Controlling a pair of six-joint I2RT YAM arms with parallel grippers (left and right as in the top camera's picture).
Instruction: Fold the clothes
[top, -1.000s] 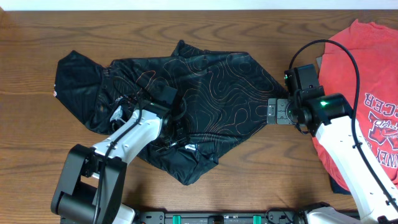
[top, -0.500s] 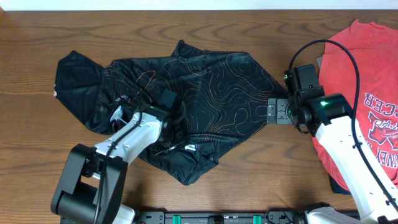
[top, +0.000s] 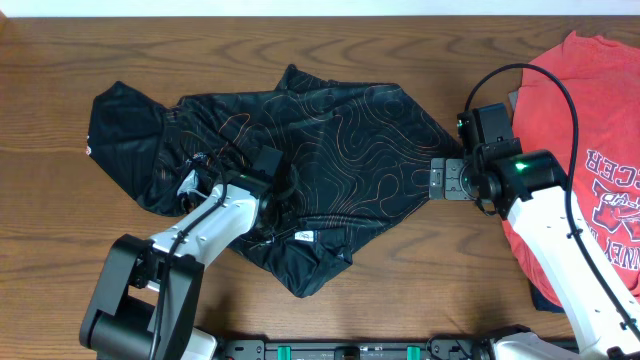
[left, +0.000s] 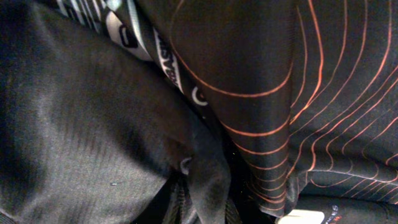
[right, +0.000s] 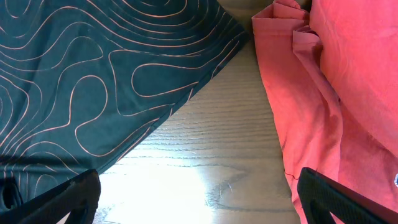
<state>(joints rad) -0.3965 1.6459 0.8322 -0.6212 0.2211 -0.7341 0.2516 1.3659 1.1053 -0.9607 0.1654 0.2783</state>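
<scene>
The crumpled black thin jersey with orange contour lines (top: 330, 140) is lying left-to-right across the worktop's (top: 400, 300) middle, the left gripper (top: 272, 192) sitting buried in its lower folds, grip unclear, the wide-open right gripper (top: 437, 180) hovering beside its right corner.

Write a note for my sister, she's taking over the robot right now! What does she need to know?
Left gripper: down on the middle of the black jersey. A ridge of cloth runs into it, so it's still closing on the fabric, though its fingers are hidden.
Right gripper: wide open and empty, over bare table at the jersey's right corner.
Things: the jersey lies spread out and rumpled across the table's middle. The red T-shirt sits at the right edge, apart from it.
Done: no fold made yet.
Left: every fold.
</scene>
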